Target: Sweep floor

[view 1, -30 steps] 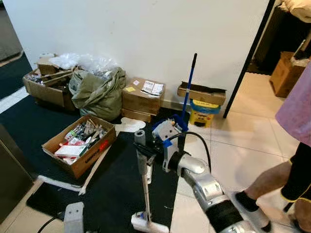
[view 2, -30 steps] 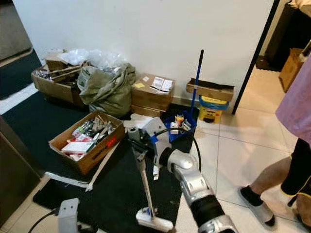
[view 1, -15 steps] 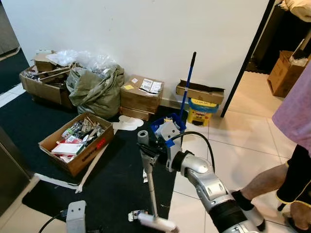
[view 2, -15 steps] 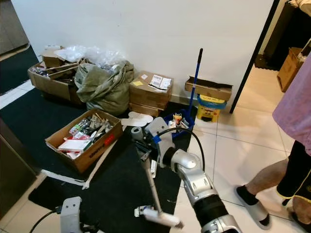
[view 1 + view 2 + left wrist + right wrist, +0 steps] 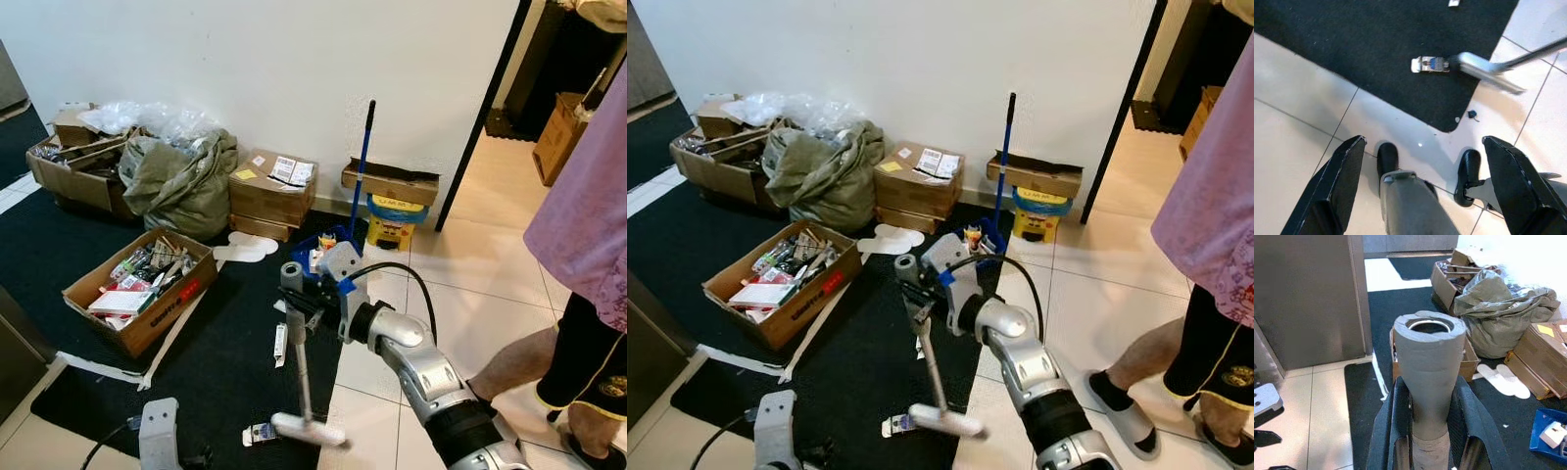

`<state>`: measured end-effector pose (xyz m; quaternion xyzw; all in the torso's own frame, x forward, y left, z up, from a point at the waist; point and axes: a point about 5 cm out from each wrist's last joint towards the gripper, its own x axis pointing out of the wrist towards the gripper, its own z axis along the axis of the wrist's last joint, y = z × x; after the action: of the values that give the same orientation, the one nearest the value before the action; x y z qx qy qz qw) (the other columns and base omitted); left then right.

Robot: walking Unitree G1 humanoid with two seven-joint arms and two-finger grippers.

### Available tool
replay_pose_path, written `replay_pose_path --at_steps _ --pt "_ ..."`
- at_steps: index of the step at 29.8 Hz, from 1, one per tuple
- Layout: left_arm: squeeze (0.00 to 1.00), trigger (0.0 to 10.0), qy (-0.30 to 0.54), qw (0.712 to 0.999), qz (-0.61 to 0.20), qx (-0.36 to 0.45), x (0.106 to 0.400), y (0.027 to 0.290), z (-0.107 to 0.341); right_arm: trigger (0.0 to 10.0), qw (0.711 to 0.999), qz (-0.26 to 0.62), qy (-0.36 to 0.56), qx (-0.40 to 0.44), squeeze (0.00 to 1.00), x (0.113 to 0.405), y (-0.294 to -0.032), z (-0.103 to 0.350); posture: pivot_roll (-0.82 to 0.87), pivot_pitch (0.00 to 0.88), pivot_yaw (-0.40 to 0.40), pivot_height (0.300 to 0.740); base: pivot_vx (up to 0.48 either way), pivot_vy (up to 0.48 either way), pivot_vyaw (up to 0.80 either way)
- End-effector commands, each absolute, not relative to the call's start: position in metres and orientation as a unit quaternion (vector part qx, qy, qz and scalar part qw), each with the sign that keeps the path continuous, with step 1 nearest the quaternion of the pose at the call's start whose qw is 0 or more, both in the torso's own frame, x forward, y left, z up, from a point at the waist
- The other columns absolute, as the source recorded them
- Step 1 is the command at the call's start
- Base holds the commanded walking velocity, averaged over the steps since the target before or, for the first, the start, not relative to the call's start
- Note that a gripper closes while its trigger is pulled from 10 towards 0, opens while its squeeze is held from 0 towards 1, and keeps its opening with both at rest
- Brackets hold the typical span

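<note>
Right wrist view: the grey foam grip of the broom is seen clamped between the two black fingers of the right gripper, the jaws closed firmly on it just below its open top end. Such a high hold appears chosen so that the long shaft can be swung like a lever while the arm itself moves little.

From the head views, the broom is held tilted, its handle up by the gripper and its pale head down at the edge where the black mat meets the tiled floor. A small piece of litter lies just beside the head on the mat, and another scrap lies further up the mat; the head seems placed to push these along.

The left gripper hangs low over the tiles, its jaws spread wide and holding nothing, so it is judged idle.

Beyond the mat, a blue dustpan with its upright handle stands near the wall, likely the place to which the litter is to be driven. An open cardboard box of odds and ends sits on the mat, well clear of the broom. A person's leg is seen on the tiles to the right, which could limit the sweep that way.
</note>
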<state>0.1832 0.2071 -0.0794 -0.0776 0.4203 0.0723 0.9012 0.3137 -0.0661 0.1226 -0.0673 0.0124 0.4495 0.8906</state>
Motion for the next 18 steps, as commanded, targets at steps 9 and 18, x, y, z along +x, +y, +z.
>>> replay_pose_path --at_steps 9,18 --pt "0.0 10.0 0.405 0.907 0.108 -0.047 0.187 0.217 -0.075 10.0 0.889 0.456 0.003 -0.048 0.0 0.314 -0.062 0.127 -0.08 0.0 -0.042 0.74 0.0 0.0 0.0" --pt "0.0 10.0 0.383 0.91 0.153 -0.044 0.193 0.231 -0.068 10.0 0.896 0.441 0.004 -0.05 0.0 0.315 -0.066 0.124 -0.1 0.0 -0.046 0.74 0.0 0.0 0.0"
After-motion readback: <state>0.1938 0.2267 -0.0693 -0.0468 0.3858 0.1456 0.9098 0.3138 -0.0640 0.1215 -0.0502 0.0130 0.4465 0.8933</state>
